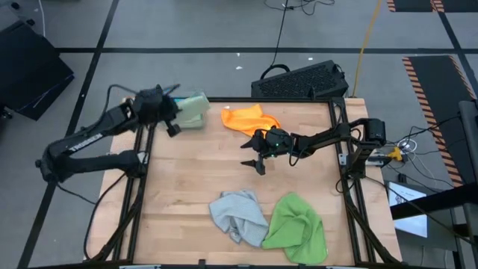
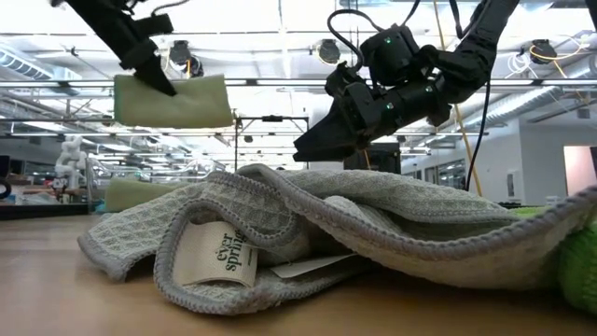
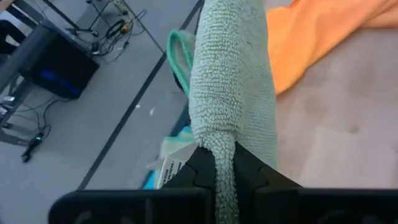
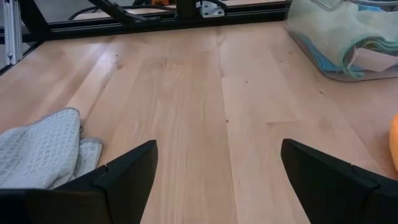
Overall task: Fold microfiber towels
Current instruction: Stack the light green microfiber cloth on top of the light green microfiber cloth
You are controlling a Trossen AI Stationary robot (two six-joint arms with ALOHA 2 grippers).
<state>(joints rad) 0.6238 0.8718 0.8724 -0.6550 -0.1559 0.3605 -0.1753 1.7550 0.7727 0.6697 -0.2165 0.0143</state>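
My left gripper [image 1: 172, 119] is shut on a folded pale sage green towel [image 1: 193, 110] above the table's far left corner; in the low view the towel [image 2: 173, 101] hangs in the air. Under it a clear bin [image 4: 348, 31] holds a second sage towel and a blue one. An orange towel [image 1: 250, 119] lies crumpled at the far middle. A light grey towel [image 1: 237, 215] and a bright green towel [image 1: 297, 228] lie crumpled at the near edge. My right gripper [image 1: 256, 163] is open and empty above the table's middle. My left gripper pinches the folded sage towel by one end [image 3: 225, 163] between its two fingers, holding several layers bunched together. The fingers come slanting down from the table's left. The towel reaches out past the fingertips, about level and lifted clear of the bin below.
A black case [image 1: 302, 81] lies beyond the table's far edge. Bare wood [image 4: 205, 93] lies between the orange towel and the two near towels. The grey towel [image 2: 308, 233] fills the front of the low view.
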